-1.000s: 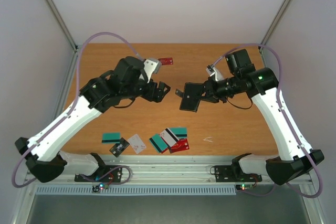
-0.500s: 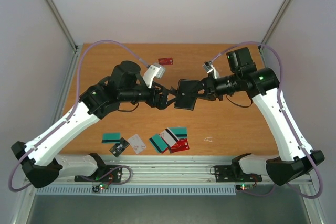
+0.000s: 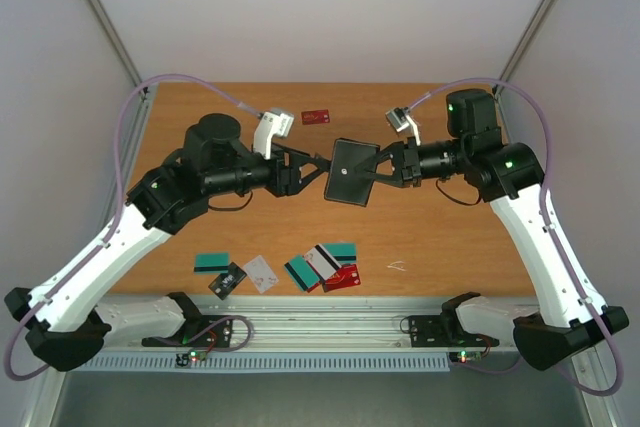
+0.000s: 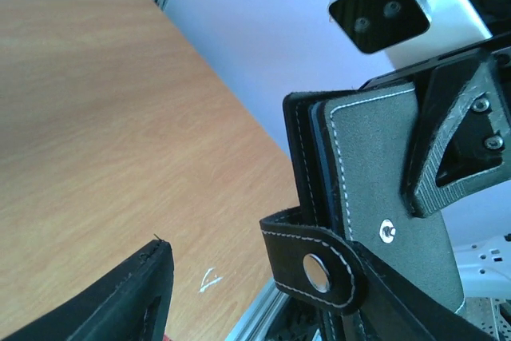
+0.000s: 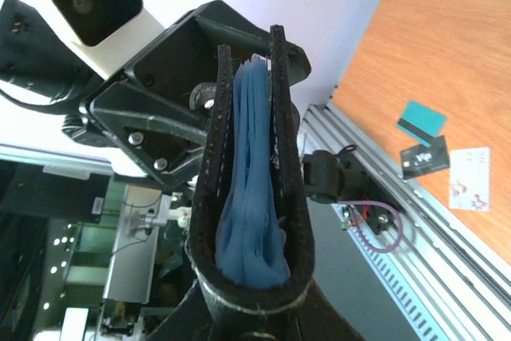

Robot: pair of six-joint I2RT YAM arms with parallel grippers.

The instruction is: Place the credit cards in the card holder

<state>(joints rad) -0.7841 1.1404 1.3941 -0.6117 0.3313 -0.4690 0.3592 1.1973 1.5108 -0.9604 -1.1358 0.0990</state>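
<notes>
Nearest the arms, most of the credit cards (image 3: 325,265) lie loose along the front of the table (image 3: 450,237): an overlapping teal, white and red cluster, and left of it a white card (image 3: 262,272), a black card (image 3: 228,280) and a teal card (image 3: 211,263). None is picked up yet. Above mid-table the card holder (image 3: 352,172) hangs in the air, pinched at its right edge by the right gripper (image 3: 384,171). The left gripper (image 3: 318,169) stands with its jaws spread at the holder's left edge, apart from it as far as I can tell. The step looks like getting the case open. To do it well, the left pincer should probably close on the clasp tab (image 4: 315,269) or on one cover only, never both. It can then ease that away while the right one gives no slack, so the case does not twist out or snap back. At the far edge one red card (image 3: 316,116) lies alone, well apart from the rest. The overhead view alone places the cards and both arms. The left wrist view alone shows the tab with its stud hanging free and a right finger (image 4: 451,145) flat on the stitched cover. The right wrist view alone looks down the gap between the covers at the pale blue folds (image 5: 255,197), with no card visible among them
</notes>
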